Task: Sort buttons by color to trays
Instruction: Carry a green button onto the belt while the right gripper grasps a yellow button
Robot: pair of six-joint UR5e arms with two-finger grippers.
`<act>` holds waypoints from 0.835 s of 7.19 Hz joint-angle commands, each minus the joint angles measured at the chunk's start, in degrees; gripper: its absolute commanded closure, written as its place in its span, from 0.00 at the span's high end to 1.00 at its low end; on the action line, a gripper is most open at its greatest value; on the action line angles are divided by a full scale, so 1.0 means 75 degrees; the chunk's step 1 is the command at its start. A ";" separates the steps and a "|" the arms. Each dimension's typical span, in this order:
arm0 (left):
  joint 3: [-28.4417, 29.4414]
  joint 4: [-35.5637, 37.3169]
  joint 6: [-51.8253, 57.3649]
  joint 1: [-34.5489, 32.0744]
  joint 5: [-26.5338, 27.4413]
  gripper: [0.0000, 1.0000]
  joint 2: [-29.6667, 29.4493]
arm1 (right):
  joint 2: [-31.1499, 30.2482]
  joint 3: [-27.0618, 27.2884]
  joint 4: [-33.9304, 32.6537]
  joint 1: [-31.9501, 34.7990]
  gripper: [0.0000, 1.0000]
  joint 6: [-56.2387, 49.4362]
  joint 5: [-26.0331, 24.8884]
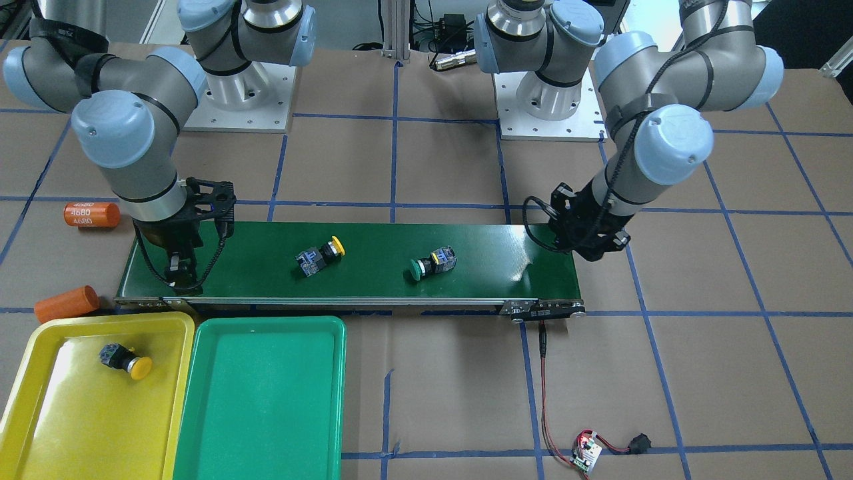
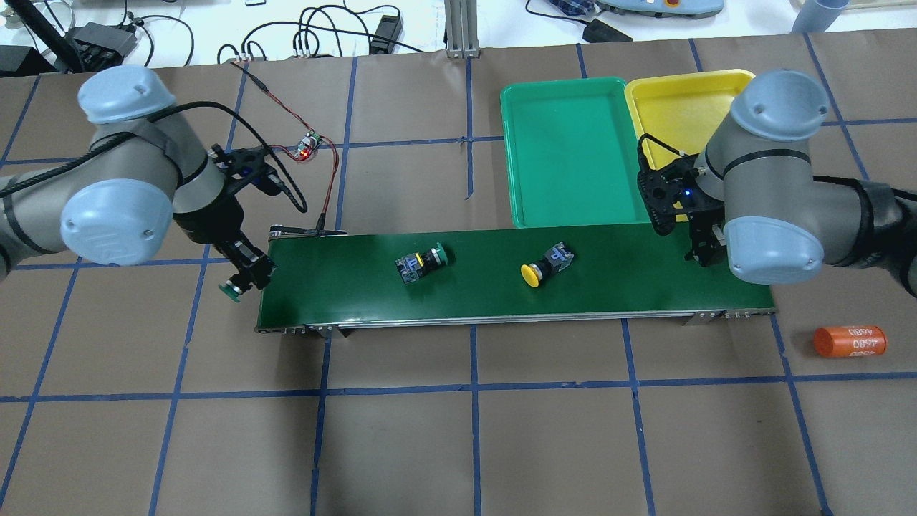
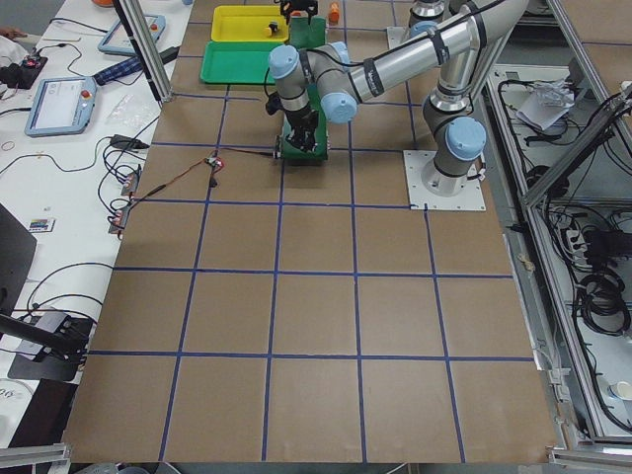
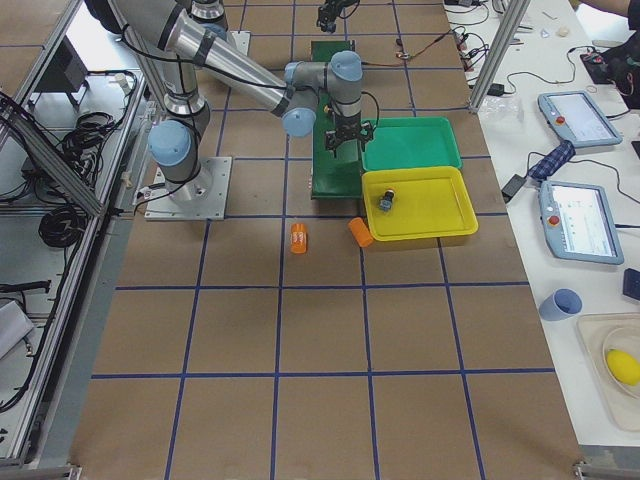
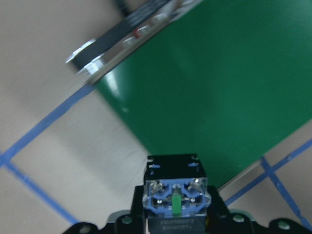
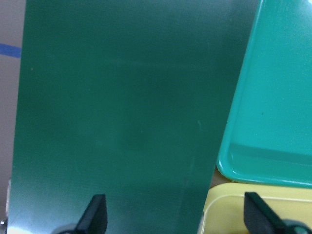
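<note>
My left gripper (image 2: 247,276) is shut on a green-capped button (image 2: 231,290), held just off the conveyor belt's end; the left wrist view shows its grey-blue body (image 5: 175,197) between the fingers. Another green button (image 1: 432,263) and a yellow button (image 1: 320,255) lie on their sides on the belt (image 1: 373,283). In the yellow tray (image 1: 26,373) lies a yellow button (image 1: 125,360). The green tray (image 1: 266,400) beside it holds nothing. My right gripper (image 1: 181,275) hangs open over the belt's other end, near the trays, with nothing between its fingers (image 6: 97,214).
Two orange cylinders (image 1: 91,215) (image 1: 66,303) lie on the brown paper beside the belt's tray end. A small circuit board (image 2: 309,143) with red and black wires runs to the belt's other end. Cables and devices crowd the table's far edge.
</note>
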 commanded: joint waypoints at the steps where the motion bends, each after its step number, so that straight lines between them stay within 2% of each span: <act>1: -0.0310 0.0215 0.2044 -0.0544 -0.0109 0.00 0.0017 | 0.0075 -0.0016 -0.0081 0.0383 1.00 0.0227 0.0099; 2: -0.0347 0.0483 0.2910 -0.0579 -0.0120 0.00 -0.0123 | 0.0121 -0.0016 -0.0140 0.0523 1.00 0.0298 0.0111; 3: -0.0417 0.1205 0.3731 -0.0626 -0.0132 0.00 -0.0275 | 0.0203 -0.0039 -0.0233 0.0629 1.00 0.0368 0.0088; 5: -0.0616 0.1643 0.3610 -0.1034 -0.0132 0.00 -0.0217 | 0.0215 -0.0016 -0.0234 0.0688 1.00 0.0451 0.0100; 6: -0.0640 0.1878 0.3622 -0.1071 -0.0167 0.18 -0.0264 | 0.0215 -0.0028 -0.0234 0.0770 1.00 0.0567 0.0100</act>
